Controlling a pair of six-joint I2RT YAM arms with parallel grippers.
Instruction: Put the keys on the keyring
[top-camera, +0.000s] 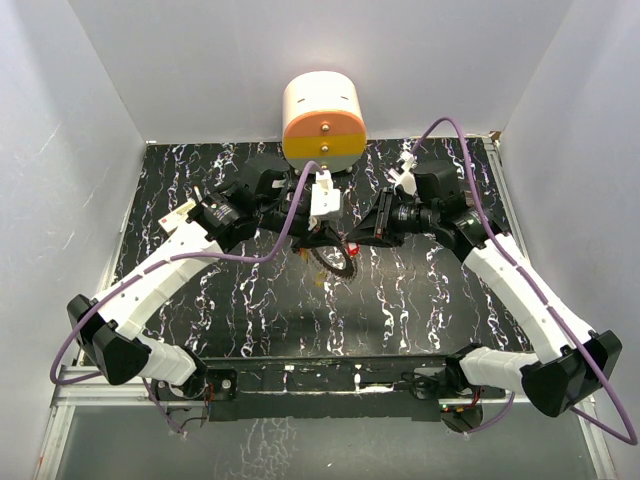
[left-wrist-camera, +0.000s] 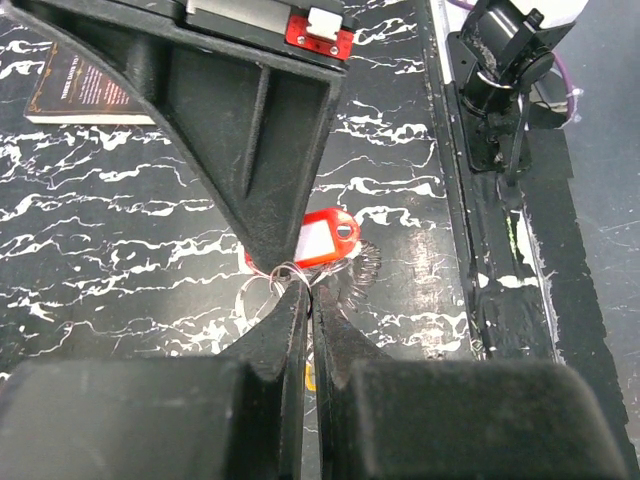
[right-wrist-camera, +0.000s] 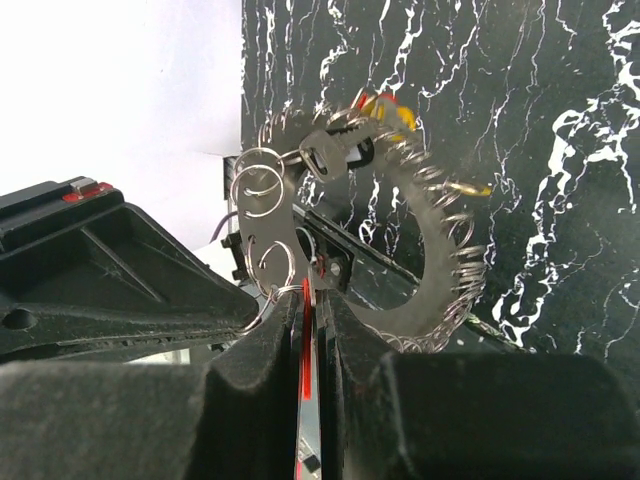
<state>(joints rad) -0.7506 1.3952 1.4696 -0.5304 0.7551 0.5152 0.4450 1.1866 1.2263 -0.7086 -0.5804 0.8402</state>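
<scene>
- Top external view: both arms meet at mid-table, and their wrists cover the upper part of the keyring. Most of it shows below them.
- Left wrist view: left gripper has its fingers pressed together, tips at the thin wire loops. Cannot tell what, if anything, sits between the pads.
- Red key, with a white label, lies just beyond those tips. The other arm's black finger crosses above and hides its upper left edge.
- Right wrist view: right gripper is clamped on a thin red strip, the red key seen edge-on.
- Keyring stands tilted off the table. Its lower left rim is lost behind the fingers.
- Yellow key hangs at the ring's far rim, blurred.
- Drawer unit stands at the back edge, just behind the grippers.
- Dark book lies on the table, partly hidden by the finger.
</scene>
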